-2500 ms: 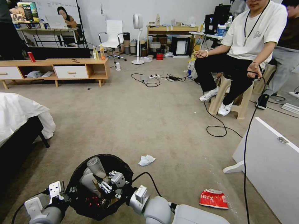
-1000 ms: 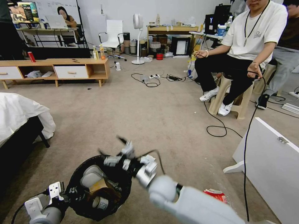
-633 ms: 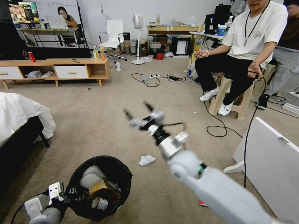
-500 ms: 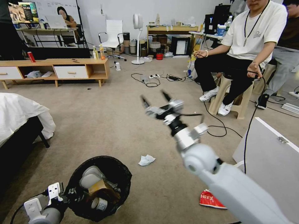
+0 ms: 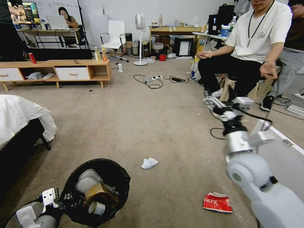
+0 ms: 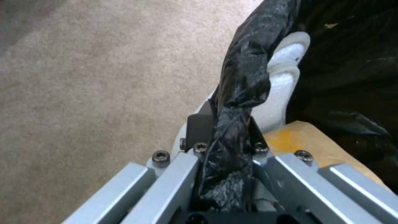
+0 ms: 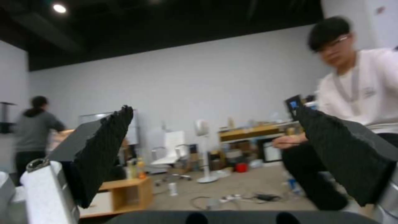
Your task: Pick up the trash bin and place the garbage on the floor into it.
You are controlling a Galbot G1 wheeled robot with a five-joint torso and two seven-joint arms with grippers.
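The trash bin (image 5: pixel 122 179), lined with a black bag, is at the lower left of the head view, with a brown paper bag, a can and pale items inside. My left gripper (image 5: pixel 60 202) is shut on its rim; the left wrist view shows the gripper (image 6: pixel 230 124) clamped on the bag-covered rim (image 6: pixel 248 71). My right gripper (image 5: pixel 221 96) is raised at the right, open and holding nothing, fingers spread wide (image 7: pixel 213 124). On the floor (image 5: pixel 126 126) lie a crumpled white tissue (image 5: pixel 148 162) and a flattened red-and-white packet (image 5: pixel 217 202).
A bed with a white sheet (image 5: pixel 19 117) stands at the left. A white panel (image 5: pixel 278 164) leans at the right. A person sits on a stool (image 5: pixel 240 107) behind my right gripper. Black cables (image 5: pixel 221 133) trail over the carpet. A low wooden cabinet (image 5: pixel 63 71) is at the back left.
My right gripper let a clear bottle go into the bin, then rose and swung far to the right, open. The bin and left gripper shifted slightly down and left.
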